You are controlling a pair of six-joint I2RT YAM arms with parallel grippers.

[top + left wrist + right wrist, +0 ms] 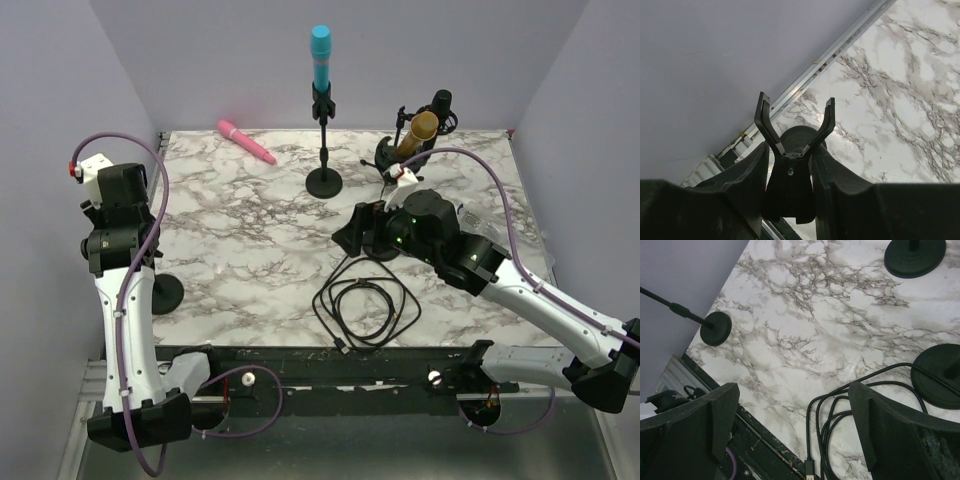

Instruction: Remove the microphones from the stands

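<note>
At the back middle a blue microphone (pixel 320 55) stands upright in the clip of a black stand (pixel 324 180). A gold microphone (pixel 421 130) sits in another stand at the back right. A pink microphone (pixel 245 141) lies flat on the marble table (pixel 250 240). My left gripper (pixel 120 185) (pixel 790 150) is shut on the empty Y-shaped clip (pixel 792 127) of a third stand, whose round base (pixel 166 293) (pixel 800 137) (pixel 716 328) rests at the left edge. My right gripper (pixel 355 230) (pixel 794 405) hangs open and empty over the table.
A coiled black cable (pixel 365 310) (pixel 840 410) with a USB plug lies near the front edge, under the right gripper. Three black round bases (pixel 915 255) (pixel 940 375) show in the right wrist view. Grey walls close in the left, back and right sides.
</note>
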